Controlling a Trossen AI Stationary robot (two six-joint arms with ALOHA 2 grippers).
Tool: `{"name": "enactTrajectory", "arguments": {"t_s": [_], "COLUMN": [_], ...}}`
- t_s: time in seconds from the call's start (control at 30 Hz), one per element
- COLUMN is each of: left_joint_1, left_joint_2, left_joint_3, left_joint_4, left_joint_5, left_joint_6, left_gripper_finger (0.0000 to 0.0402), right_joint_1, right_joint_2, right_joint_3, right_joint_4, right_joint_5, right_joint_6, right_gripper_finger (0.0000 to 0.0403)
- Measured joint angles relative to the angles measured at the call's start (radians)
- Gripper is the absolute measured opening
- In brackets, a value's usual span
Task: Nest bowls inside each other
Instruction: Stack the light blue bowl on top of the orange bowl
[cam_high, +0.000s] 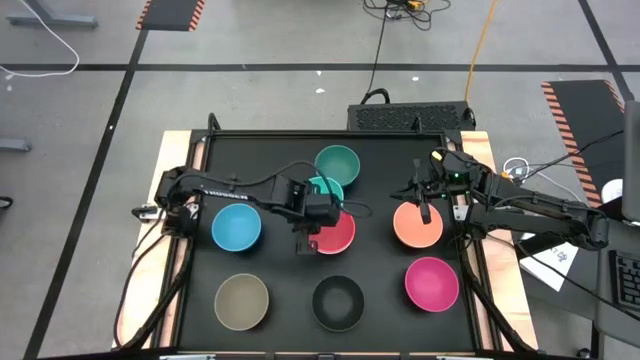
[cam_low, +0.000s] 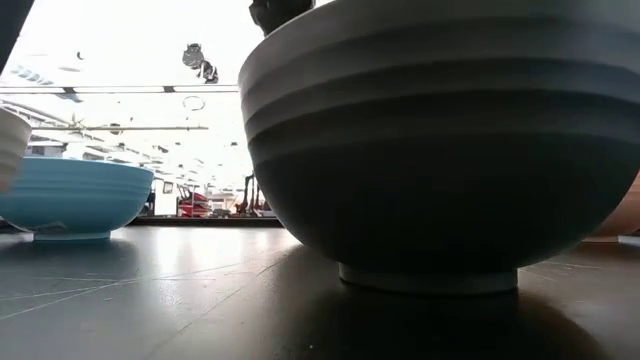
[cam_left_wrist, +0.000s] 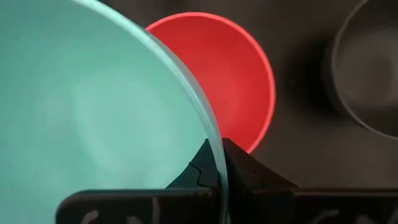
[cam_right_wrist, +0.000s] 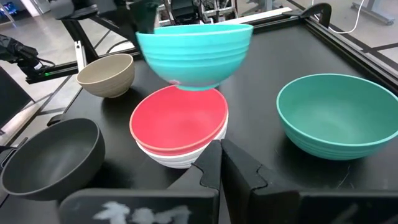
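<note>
Black tabletop (cam_high: 290, 268) first, wood edging down both sides. Left arm (cam_high: 220, 185) reaching in to the middle, right arm (cam_high: 530, 210) reaching in from its own side. Then bowls, all about the same size. Dark green bowl (cam_high: 337, 162) at the far end of the middle column, sitting upright and empty. Red-pink bowl (cam_high: 338, 236) in the centre, already nested inside the white bowl (cam_right_wrist: 177, 158), with only a white rim and belly peeking out underneath. Turquoise bowl (cam_right_wrist: 194, 53) up off the table, hanging upright over the far rim of that red-pink one; can't tell if touching or just clear of it. Blue bowl (cam_high: 237, 226) over on the left, orange bowl (cam_high: 418, 226) on the right. Front row: tan bowl (cam_high: 242, 301), black bowl (cam_high: 338, 302), magenta bowl (cam_high: 432, 283), each well apart and empty. Smaller stuff now: left gripper (cam_left_wrist: 214, 163) pinched tight on the turquoise bowl's rim, one finger inside, one outside. Right gripper (cam_right_wrist: 221, 163) parked at the far edge of the orange bowl, fingers pressed together on nothing, pointed across at the red-pink stack.
</note>
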Motion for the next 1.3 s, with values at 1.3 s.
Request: {"name": "enactTrajectory", "arguments": {"t_s": [1.3], "left_joint_1": [-0.067], "left_joint_2": [0.142], "left_joint_3": [-0.002], "left_joint_4": [0.049], "left_joint_5": [0.008], "left_joint_6": [0.01], "left_gripper_finger": [0.0003], "right_joint_1": [0.0], "right_joint_2": [0.0], "right_joint_3": [0.0], "right_joint_4": [0.0], "right_joint_5": [0.002], "right_joint_6": [0.0], "right_gripper_finger": [0.0]}}
